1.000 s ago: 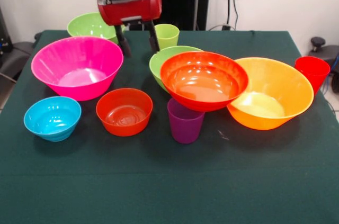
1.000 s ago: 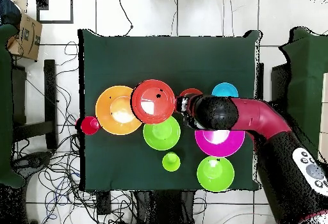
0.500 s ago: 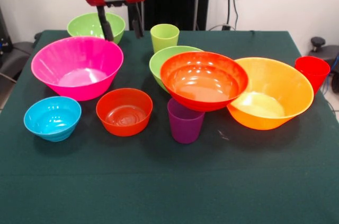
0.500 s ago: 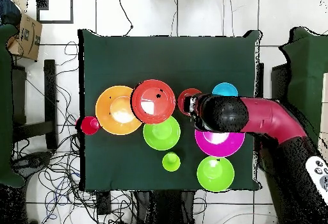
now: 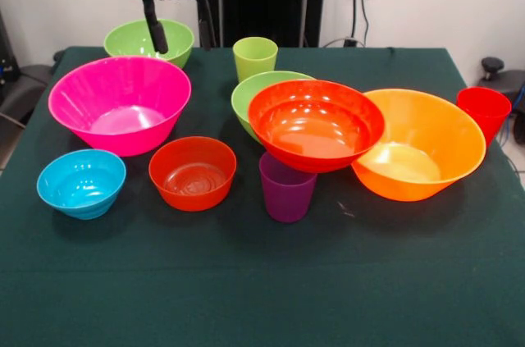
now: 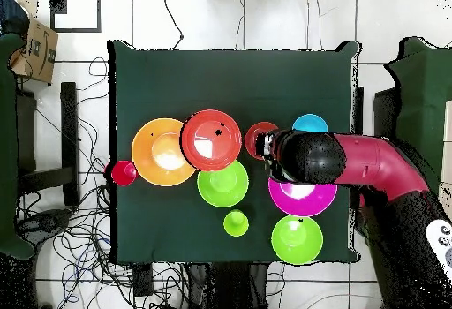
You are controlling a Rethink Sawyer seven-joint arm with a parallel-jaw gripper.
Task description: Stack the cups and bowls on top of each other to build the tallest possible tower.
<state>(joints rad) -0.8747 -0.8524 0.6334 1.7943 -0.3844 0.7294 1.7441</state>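
Hovering open and empty above the small orange-red bowl, the claw has a tower begun, so next it must descend and grip one rim.

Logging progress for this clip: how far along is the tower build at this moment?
Barely started. Done: only the red-orange bowl sits raised, resting on the purple cup. In hand: nothing; the gripper hangs open and empty above the small orange-red bowl. Left: the blue bowl, small orange-red bowl, far green bowl and the lime and red cups stand apart.
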